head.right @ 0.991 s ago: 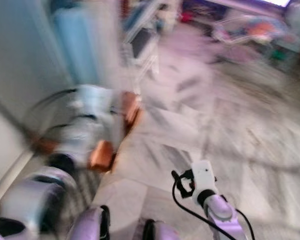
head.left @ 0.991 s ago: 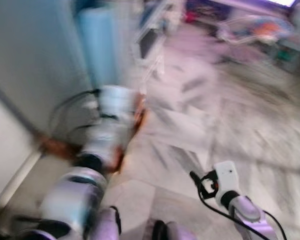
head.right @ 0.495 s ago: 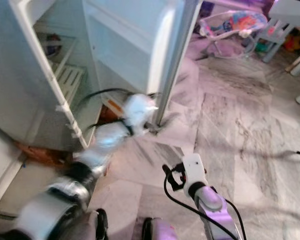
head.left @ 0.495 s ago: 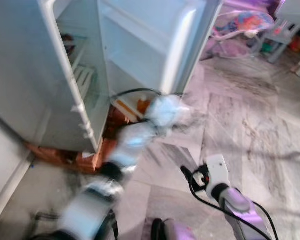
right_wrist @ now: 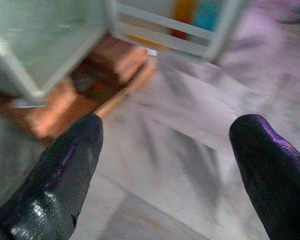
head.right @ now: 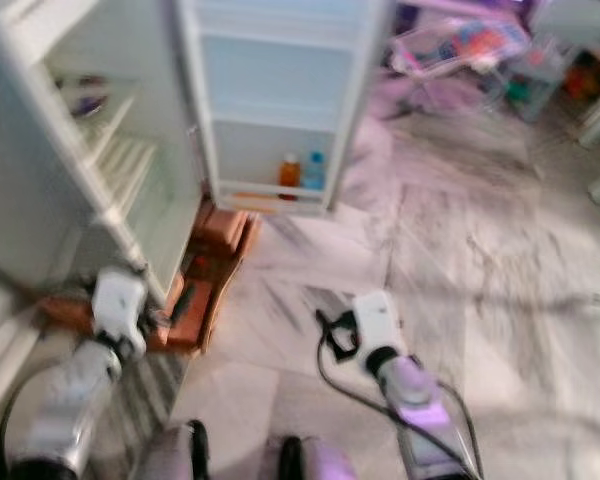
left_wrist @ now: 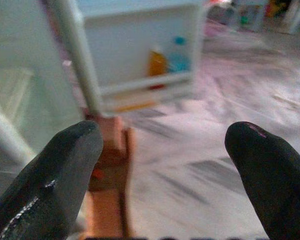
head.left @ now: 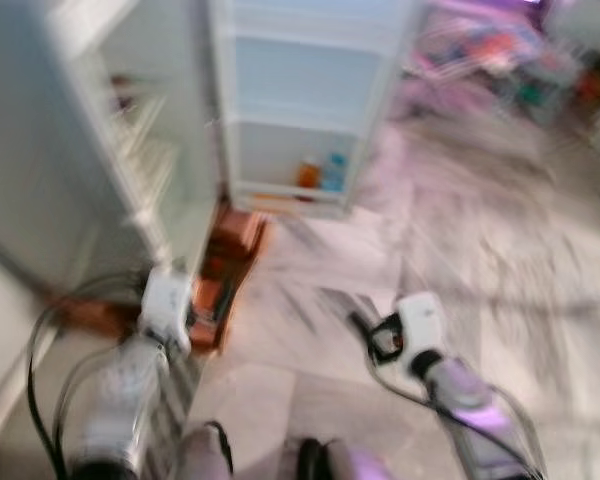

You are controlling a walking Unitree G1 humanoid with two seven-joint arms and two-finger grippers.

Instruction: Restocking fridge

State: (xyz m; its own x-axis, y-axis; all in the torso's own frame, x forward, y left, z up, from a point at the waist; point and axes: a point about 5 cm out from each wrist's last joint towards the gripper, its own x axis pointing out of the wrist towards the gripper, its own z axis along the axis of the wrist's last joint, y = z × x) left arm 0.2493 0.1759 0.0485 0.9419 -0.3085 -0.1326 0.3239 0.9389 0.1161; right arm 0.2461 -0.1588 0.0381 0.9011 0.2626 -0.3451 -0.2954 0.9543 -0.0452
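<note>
The white fridge (head.right: 100,150) stands open at the left, with wire shelves inside. Its door (head.right: 280,90) is swung wide and faces me. An orange bottle (head.right: 291,172) and a blue bottle (head.right: 314,171) stand side by side on the door's lowest shelf, and appear again as orange bottle (left_wrist: 157,61) and blue bottle (left_wrist: 179,55). My left gripper (left_wrist: 165,165) is open and empty, held low near the fridge's bottom corner. My right gripper (right_wrist: 165,165) is open and empty over the floor, short of the door.
Orange-brown bricks (head.right: 205,270) lie under the fridge's front edge. Grey marble floor (head.right: 480,260) stretches to the right. A colourful baby seat (head.right: 460,45) and small furniture stand at the far back right. The eye views are blurred.
My left arm has drawn back from the fridge door's lower edge to low on the left. The door now faces me wide open, showing the two bottles. The camera has shifted.
</note>
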